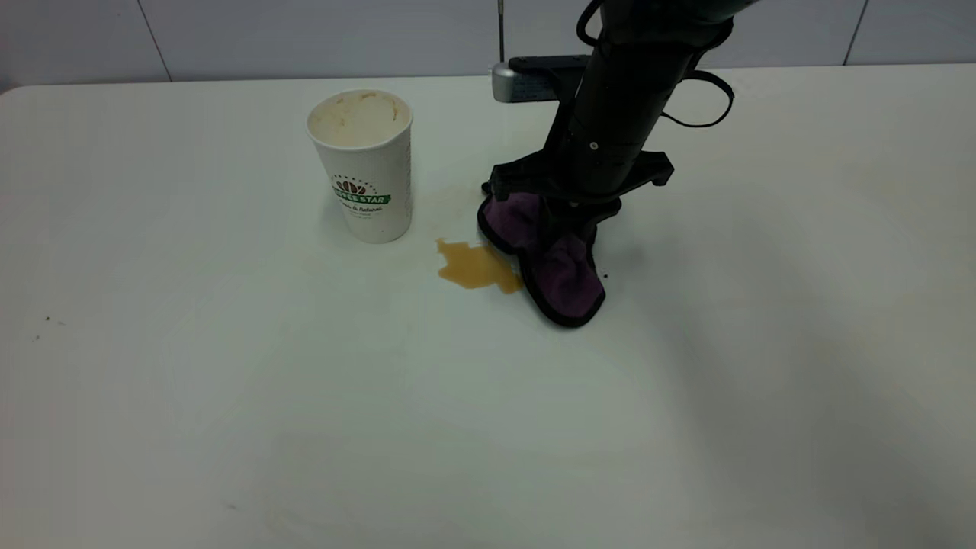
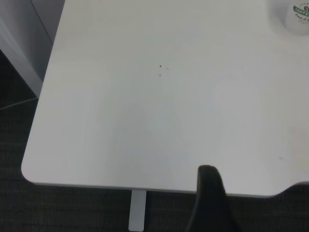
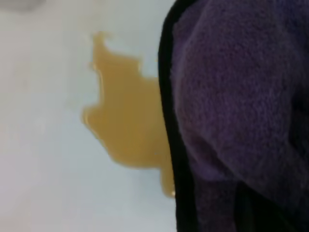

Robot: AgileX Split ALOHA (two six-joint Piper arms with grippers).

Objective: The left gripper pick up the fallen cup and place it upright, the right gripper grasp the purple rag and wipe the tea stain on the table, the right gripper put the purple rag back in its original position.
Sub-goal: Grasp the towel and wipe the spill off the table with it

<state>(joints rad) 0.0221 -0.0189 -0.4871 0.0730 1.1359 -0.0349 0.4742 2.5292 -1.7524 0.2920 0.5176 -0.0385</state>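
The cup (image 1: pixel 366 164) stands upright on the table (image 1: pixel 229 396), left of centre; its base shows in a corner of the left wrist view (image 2: pixel 297 14). To its right lies the tea stain (image 1: pixel 476 267), an amber puddle. My right gripper (image 1: pixel 568 229) comes down at a slant and is shut on the purple rag (image 1: pixel 560 278), which rests crumpled on the table with its black edge touching the stain's right side. The right wrist view shows the rag (image 3: pixel 231 96) right beside the stain (image 3: pixel 130 121). My left gripper (image 2: pixel 212 203) hangs over the table's near-left edge, far from the cup.
A silver-and-black camera is mounted on the right arm's wrist. Tiny dark specks (image 1: pixel 47 319) dot the left of the table. The table's rounded corner (image 2: pixel 29 169) and the dark floor show below the left gripper.
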